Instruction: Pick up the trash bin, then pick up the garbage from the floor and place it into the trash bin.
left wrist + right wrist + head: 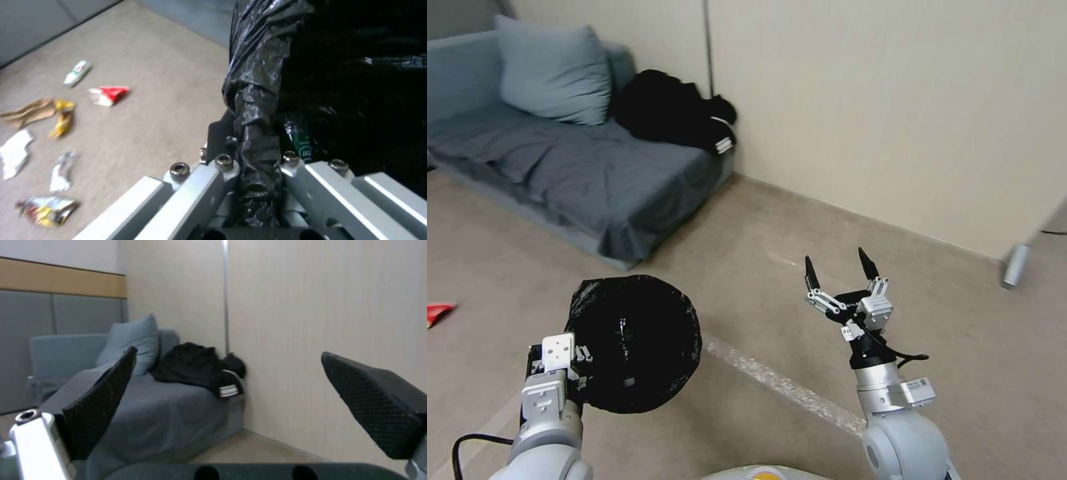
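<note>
The bin [634,343], lined with a black bag [262,83], is held off the floor [760,313] by the left pincer [256,186], which is clamped on its bagged rim. A green bottle [300,140] lies inside. The right pincer [839,267] hangs wide and empty, well apart to the bin's right. Seven pieces of litter [109,95] lie on the floor beside the bin, among them one small bottle [76,73].

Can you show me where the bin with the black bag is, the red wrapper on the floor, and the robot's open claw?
Round bin lined with crinkled black bag [634,343], head view, bag inside.
Crumpled red snack wrapper [109,95], left wrist view, its middle.
Right gripper [839,265], head view, between its open fingertips.
</note>
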